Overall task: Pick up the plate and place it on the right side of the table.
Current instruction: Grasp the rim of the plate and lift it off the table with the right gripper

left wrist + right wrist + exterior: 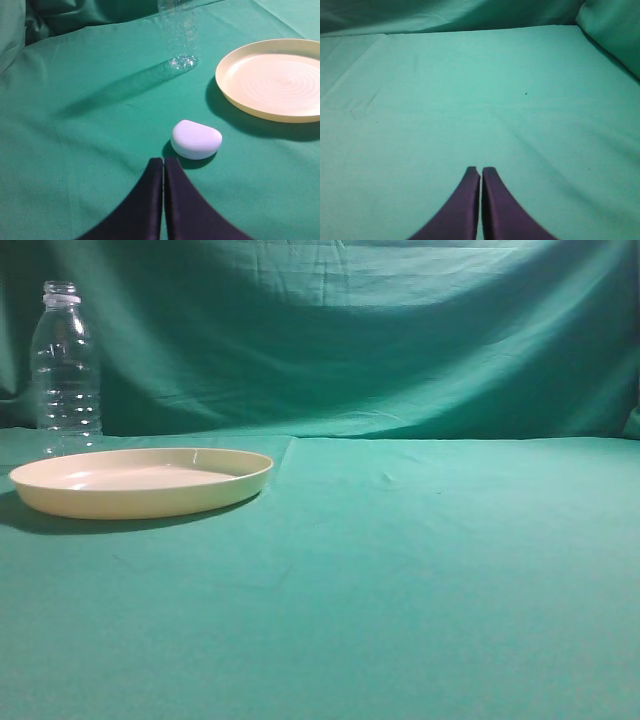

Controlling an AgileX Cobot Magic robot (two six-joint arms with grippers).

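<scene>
Task not begun: plate [280,80] lies ahead-right of left hand [163,161], fingers pressed together, empty; right hand [481,170] likewise, over bare bench [480,90].

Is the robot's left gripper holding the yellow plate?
No, the left gripper is shut on nothing, and the plate lies apart on the table.
</scene>
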